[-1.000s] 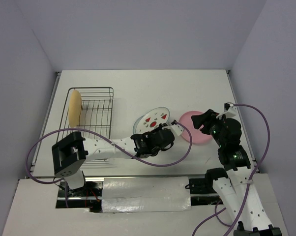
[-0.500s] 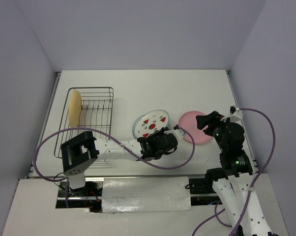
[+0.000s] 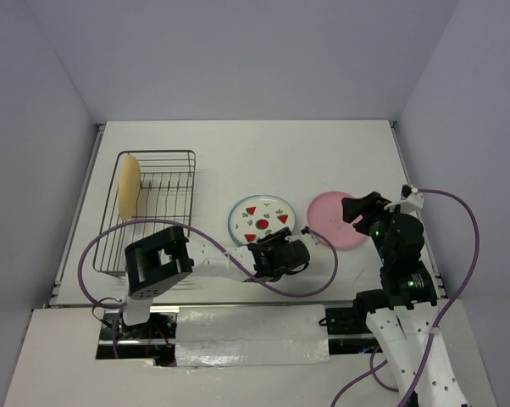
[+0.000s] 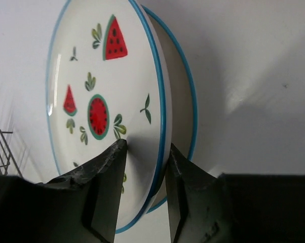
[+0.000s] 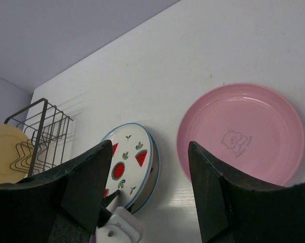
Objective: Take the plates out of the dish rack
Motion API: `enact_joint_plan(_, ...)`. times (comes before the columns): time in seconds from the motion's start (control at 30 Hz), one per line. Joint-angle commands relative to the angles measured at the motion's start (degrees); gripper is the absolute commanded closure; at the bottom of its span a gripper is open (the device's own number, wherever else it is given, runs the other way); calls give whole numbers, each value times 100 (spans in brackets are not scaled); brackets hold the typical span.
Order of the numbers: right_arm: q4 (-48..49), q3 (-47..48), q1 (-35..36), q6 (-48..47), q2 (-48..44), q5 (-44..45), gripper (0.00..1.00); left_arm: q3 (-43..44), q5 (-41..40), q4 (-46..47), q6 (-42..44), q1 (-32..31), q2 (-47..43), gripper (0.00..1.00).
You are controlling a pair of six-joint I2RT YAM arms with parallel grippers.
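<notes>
Black fingers [image 4: 104, 177] of my left gripper [image 4: 145, 149] stand partly apart astride the near rim of the watermelon plate [image 4: 102, 76], one over its face and one outside the edge. I see a gap beside the rim, so I judge them slack, not pinching. That plate lies on a second blue-rimmed plate [image 4: 187, 86], both down on the table [image 3: 238, 153], right of the rack [image 3: 190, 154].

My right gripper [image 5: 150, 147] hangs wide open with nothing in it, above the right edge of the pink plate [image 5: 241, 134], which lies flat just right of the watermelon pair. One yellow plate [image 3: 129, 185] stands on edge at the rack's left side.

I read this as the release of the watermelon plate, with the yellow one left to unload. Next I would back the left arm clear without dragging the rim, then swing it to the rack. There I would line the jaws up with the yellow plate's upper edge and lift straight up between the wires.
</notes>
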Motion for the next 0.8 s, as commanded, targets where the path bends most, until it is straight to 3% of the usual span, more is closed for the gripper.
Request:
enact_joint_plan(0.0,-39,241,-29,0,-61,149,31,-10,-130,217,-367,3,183,53)
enact_joint_plan(0.2,-31,224,-29,-8,-26,132,31,-142,-182,138,-719,-5,79,48)
enact_joint_plan(0.43,-31,233,-20,-26,-88,140,31,-45,-201,-389,-947,3,-1,34)
enact_joint_plan(0.77,5,232,-37,-70,-9,70,31,491,837,-1329,-1527,91,-202,29)
